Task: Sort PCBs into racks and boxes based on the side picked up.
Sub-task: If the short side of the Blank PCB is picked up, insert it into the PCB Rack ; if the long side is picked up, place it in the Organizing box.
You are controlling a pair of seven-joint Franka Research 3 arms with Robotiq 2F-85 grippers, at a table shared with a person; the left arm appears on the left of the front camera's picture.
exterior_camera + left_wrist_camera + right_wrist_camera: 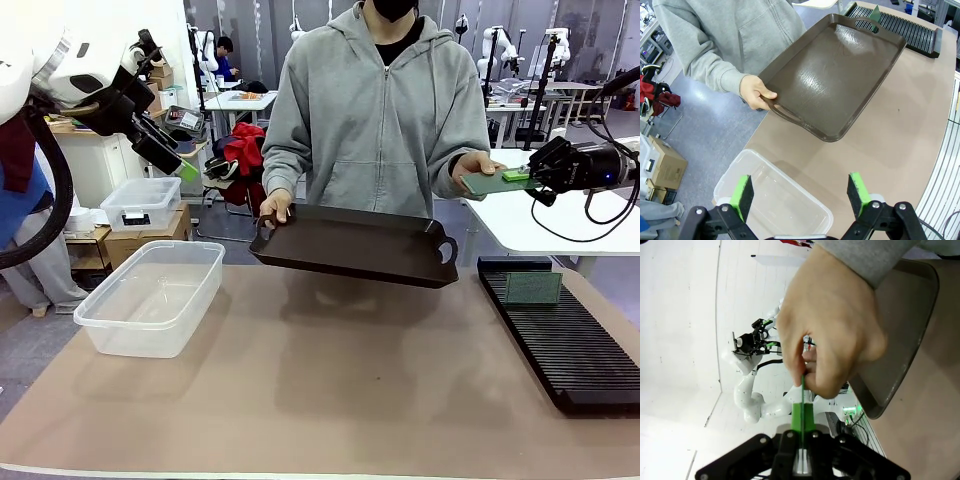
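The right black green-padded gripper (518,176) is clamped on the edge of a thin flat green circuit board (487,182) also held by the person's hand (478,163) in the air at the far right, while the left gripper (800,192) hangs spread above the clear rectangular plastic tub (135,335).

- I saw one thin green PCB (488,183) held roughly flat in the air beyond the far right corner of the desk (350,380). One end was in the person's hand (478,163) and the other was clamped in the right pincer (517,177).
- The second PCB (532,288) stood on edge in a slot near the far end of the rack (570,350).
- That long black slotted rack lay flat along the desk's right side.
- The clear box (150,300) sat upright and lidless on the desk's left side.
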